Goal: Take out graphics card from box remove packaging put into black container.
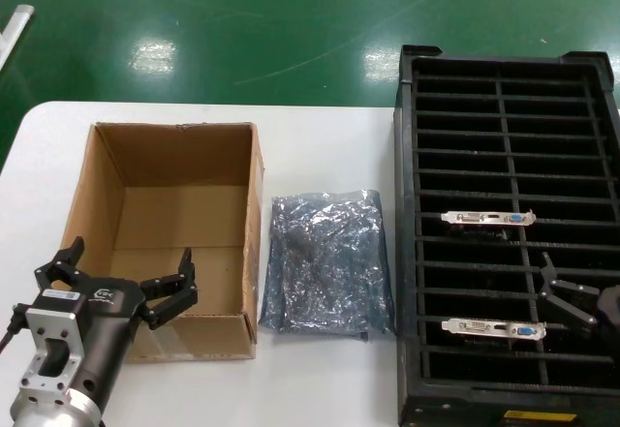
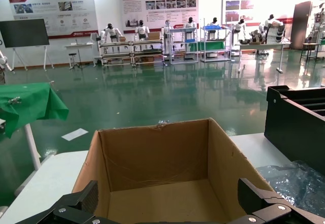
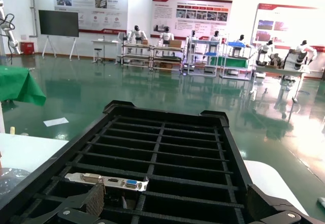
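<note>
The brown cardboard box (image 1: 174, 204) stands open on the white table; I see nothing inside it. Silver-grey antistatic packaging (image 1: 325, 262) lies crumpled between the box and the black container (image 1: 417, 253). Two graphics cards stand in the container's slots, one farther (image 1: 489, 219) and one nearer (image 1: 494, 327). My left gripper (image 1: 131, 251) is open and empty over the box's near wall, and the left wrist view shows the box (image 2: 157, 158) ahead of the left gripper (image 2: 167, 203). My right gripper (image 1: 550, 282) is open and empty over the container's right column, between the two cards. In the right wrist view one card's bracket (image 3: 109, 181) shows beyond the right gripper (image 3: 180, 206).
The white table (image 1: 320, 388) ends in a rounded far edge with green floor beyond. The container fills the table's right side and stands taller than the packaging. The packaging (image 2: 299, 181) and the container's corner (image 2: 297, 127) show in the left wrist view beside the box.
</note>
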You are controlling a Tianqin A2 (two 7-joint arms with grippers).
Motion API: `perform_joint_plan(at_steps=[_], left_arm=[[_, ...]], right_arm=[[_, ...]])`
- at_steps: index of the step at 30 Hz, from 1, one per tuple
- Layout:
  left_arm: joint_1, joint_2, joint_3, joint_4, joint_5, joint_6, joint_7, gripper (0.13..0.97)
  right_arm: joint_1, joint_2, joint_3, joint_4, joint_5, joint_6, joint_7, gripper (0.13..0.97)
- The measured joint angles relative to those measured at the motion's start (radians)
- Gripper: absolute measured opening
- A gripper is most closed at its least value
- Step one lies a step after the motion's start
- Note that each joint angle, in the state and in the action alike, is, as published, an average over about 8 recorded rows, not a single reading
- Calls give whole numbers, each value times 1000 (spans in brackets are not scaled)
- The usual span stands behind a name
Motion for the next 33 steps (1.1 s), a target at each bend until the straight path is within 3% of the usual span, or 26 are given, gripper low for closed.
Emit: perform_joint_plan(at_steps=[33], left_arm=[[0, 0, 0, 0, 0, 0, 0, 966]], right_arm=[[0, 0, 0, 0, 0, 0, 0, 966]])
